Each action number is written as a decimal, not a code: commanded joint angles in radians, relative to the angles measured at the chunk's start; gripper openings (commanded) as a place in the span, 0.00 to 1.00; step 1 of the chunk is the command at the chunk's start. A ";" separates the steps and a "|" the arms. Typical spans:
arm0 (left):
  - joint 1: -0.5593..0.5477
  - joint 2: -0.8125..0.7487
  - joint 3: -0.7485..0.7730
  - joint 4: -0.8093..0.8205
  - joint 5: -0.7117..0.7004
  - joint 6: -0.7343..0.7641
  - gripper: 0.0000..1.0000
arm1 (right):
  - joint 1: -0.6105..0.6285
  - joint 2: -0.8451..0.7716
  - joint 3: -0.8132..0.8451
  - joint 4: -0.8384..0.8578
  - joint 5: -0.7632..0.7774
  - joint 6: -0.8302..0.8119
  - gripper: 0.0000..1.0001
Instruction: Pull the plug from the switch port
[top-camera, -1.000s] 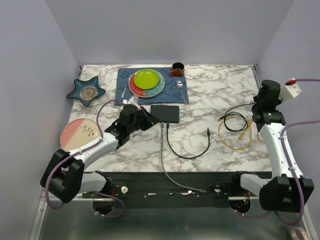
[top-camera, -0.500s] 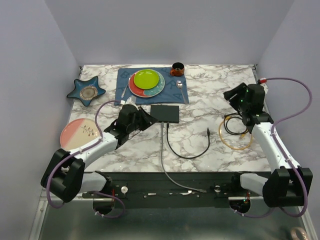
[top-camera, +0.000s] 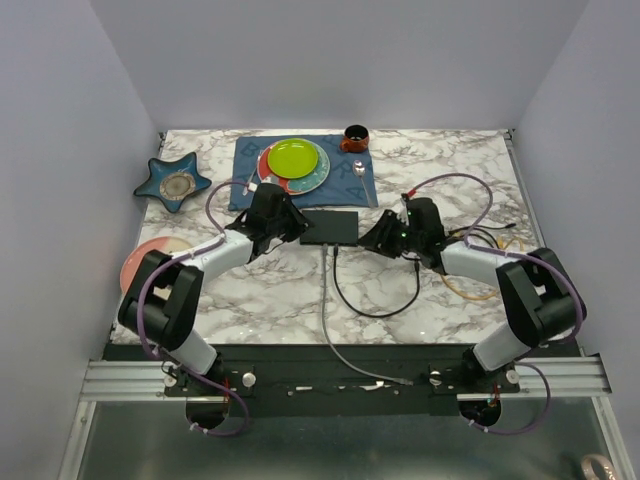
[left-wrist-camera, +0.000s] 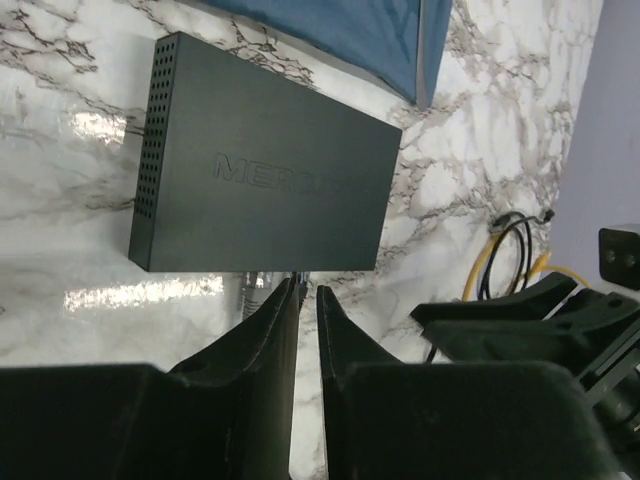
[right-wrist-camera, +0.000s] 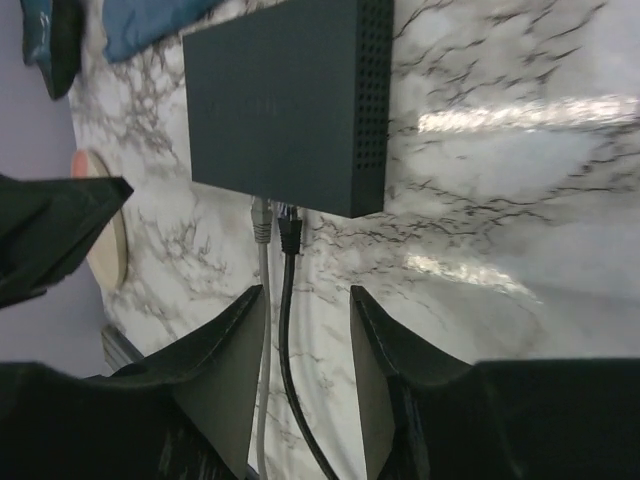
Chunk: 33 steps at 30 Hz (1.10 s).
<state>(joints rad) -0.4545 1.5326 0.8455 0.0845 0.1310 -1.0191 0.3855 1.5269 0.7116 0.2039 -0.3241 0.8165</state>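
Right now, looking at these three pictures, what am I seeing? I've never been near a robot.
These are two robot arms bolted to a marble table, each ending in a two-finger gripper. The wide picture is from a camera above and behind them. The other two are from wrist cameras, so the dark shapes at the bottom are each arm's own fingers. Between the arms lies the switch, a flat black box with a grey plug and a black plug in its near edge. The left gripper is shut, holding nothing visible. The right gripper is open, facing the black plug. Farther back are a blue mat, a green plate and a star-shaped dish.
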 joint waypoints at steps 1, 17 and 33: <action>0.013 0.081 0.073 -0.049 -0.007 0.054 0.23 | 0.056 0.094 0.043 0.143 -0.087 0.039 0.52; 0.034 0.236 0.099 0.006 0.079 0.065 0.14 | 0.127 0.335 0.084 0.308 -0.130 0.184 0.56; 0.034 0.225 0.069 0.020 0.081 0.036 0.14 | 0.128 0.381 0.061 0.413 -0.044 0.358 0.49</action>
<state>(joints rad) -0.4236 1.7603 0.9325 0.0906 0.1951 -0.9802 0.5053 1.8851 0.7807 0.5579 -0.4118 1.1191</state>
